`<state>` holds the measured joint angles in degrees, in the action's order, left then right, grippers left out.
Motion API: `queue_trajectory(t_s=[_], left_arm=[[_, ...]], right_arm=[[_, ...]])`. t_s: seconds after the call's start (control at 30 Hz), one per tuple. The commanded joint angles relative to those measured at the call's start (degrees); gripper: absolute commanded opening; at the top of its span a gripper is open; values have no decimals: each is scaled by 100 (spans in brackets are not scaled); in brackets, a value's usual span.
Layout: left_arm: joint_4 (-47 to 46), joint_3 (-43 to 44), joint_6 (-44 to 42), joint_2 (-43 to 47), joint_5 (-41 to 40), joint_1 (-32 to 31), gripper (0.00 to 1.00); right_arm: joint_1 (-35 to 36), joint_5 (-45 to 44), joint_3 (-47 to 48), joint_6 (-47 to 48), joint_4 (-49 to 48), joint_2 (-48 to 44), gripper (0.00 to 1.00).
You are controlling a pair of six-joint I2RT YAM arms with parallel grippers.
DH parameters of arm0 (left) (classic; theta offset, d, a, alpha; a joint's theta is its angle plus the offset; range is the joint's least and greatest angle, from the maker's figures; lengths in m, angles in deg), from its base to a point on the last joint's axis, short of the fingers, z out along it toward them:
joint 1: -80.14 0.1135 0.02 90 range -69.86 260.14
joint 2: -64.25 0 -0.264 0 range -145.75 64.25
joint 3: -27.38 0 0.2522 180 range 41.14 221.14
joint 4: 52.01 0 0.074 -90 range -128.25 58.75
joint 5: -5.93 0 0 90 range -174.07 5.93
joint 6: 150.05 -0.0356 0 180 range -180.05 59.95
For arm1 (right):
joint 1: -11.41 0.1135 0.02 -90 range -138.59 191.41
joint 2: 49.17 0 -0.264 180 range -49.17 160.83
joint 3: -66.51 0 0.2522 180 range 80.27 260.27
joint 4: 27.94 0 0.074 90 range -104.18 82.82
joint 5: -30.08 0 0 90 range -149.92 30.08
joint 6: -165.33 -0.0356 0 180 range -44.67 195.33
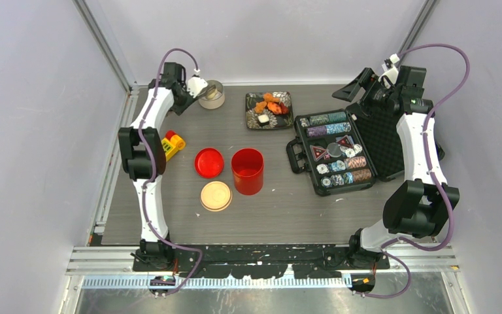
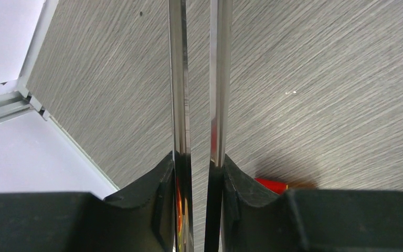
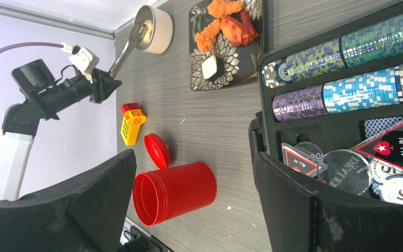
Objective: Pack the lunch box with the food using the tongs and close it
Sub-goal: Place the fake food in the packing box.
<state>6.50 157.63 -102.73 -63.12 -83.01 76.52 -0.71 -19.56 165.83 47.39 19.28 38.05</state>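
Observation:
My left gripper (image 1: pixel 195 86) is at the back left, shut on the silver tongs (image 2: pixel 179 79), whose two slim arms run out between its fingers (image 2: pixel 152 199) with a narrow gap between them. The tongs (image 3: pixel 128 44) reach into the mouth of the cream tub (image 1: pixel 212 95); I cannot tell whether their tips hold anything. The food (image 1: pixel 271 103) lies on a dark square plate (image 1: pixel 253 122). The open red canister (image 1: pixel 247 171) stands mid-table, with its red lid (image 1: pixel 208 163) and the beige disc lid (image 1: pixel 216 195) lying beside it. My right gripper (image 1: pixel 365 81) hangs open and empty at the back right.
An open black poker-chip case (image 1: pixel 334 152) full of chips takes up the right side, under the right arm. A yellow-and-red toy block (image 1: pixel 172 144) lies by the left arm. Grey walls and metal rails (image 1: pixel 108 46) close in the table.

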Motion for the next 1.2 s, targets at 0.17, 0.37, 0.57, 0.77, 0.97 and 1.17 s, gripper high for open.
queue_trajectory(t_s=[0.17, 0.37, 0.57, 0.77, 0.97, 1.17], left_arm=[[-113, 59, -332, 520, -276, -127, 34], [-40, 73, -321, 543, -195, -186, 42], [82, 254, -175, 553, -194, -183, 46], [121, 500, 89, 666, -203, -183, 44], [338, 983, 457, 784, 56, -183, 43], [698, 871, 365, 1015, 726, -344, 44]], right_arm=[[-27, 53, 5, -70, -295, -222, 87], [-27, 42, -19, -53, -295, -249, 87], [-27, 23, -13, -58, -295, -254, 87], [-22, 21, 1, -55, -295, -258, 87], [-27, 25, 5, -69, -295, -258, 87], [-27, 26, 5, -66, -295, -240, 87]])
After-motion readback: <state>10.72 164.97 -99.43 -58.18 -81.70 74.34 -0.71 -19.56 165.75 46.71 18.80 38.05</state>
